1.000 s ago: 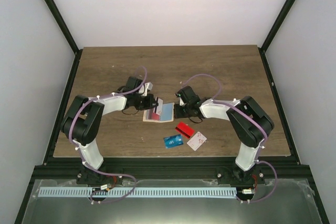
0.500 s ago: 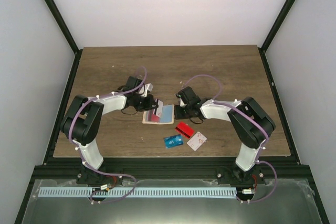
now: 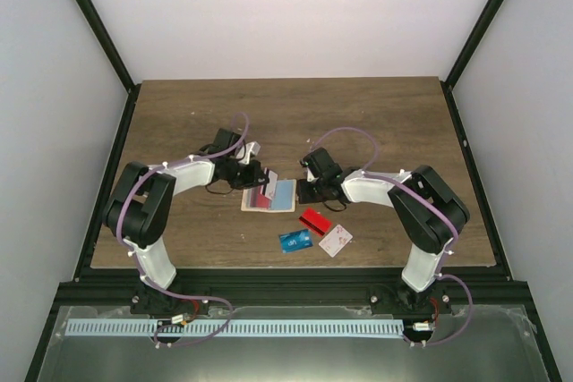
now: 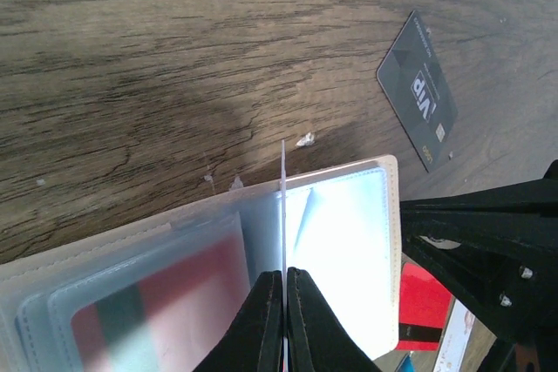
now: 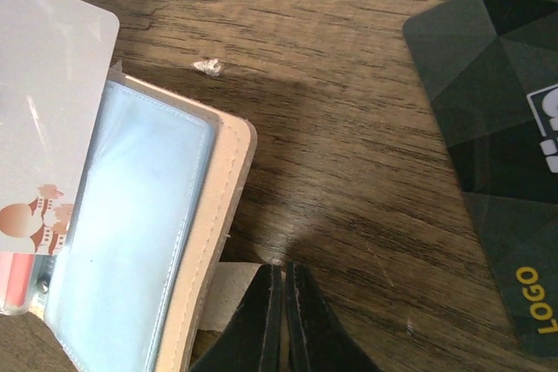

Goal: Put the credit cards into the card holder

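Note:
The card holder (image 3: 270, 197) lies open on the table, its clear sleeves up (image 4: 349, 241), with a red card inside one sleeve. My left gripper (image 3: 258, 176) is shut on a thin white card (image 4: 283, 189), seen edge-on, its far edge over the holder's sleeve. In the right wrist view that card (image 5: 44, 102) shows small red-brown marks. My right gripper (image 5: 285, 269) is shut on the holder's beige tab (image 5: 228, 298) at its right edge (image 5: 205, 233). A red card (image 3: 314, 219), a blue card (image 3: 295, 241) and a white card with red marks (image 3: 336, 240) lie nearer the front.
A black card (image 4: 417, 93) with VIP and LOGO print lies flat beyond the holder, close to my right gripper (image 5: 497, 145). Black frame rails bound the wooden table (image 3: 179, 123) on the left, right and front. Small white flecks dot the wood.
My left gripper has shifted slightly with the white card over the holder. The right gripper and the loose cards have stayed put.

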Controlling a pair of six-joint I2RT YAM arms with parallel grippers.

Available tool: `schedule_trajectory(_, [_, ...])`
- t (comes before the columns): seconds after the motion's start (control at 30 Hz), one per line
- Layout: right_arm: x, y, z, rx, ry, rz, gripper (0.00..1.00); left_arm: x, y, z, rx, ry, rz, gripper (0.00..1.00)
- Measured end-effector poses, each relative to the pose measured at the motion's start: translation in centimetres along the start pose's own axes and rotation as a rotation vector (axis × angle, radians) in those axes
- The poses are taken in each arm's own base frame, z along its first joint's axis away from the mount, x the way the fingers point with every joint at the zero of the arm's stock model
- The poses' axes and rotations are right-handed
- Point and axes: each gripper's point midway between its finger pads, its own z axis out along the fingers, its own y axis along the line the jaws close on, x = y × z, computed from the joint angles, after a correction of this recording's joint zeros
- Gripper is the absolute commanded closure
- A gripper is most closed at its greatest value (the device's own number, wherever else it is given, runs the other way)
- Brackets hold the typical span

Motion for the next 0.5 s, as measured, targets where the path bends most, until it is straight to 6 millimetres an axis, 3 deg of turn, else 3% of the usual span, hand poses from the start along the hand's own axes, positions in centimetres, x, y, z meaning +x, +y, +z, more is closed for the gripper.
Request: schedule_trajectory(0.5, [0.08,-0.05,-0.05,0.006,0.01,0.001,0.99,-0.01,0.62,-0.04,-0.011,-0.003,0.004,0.96])
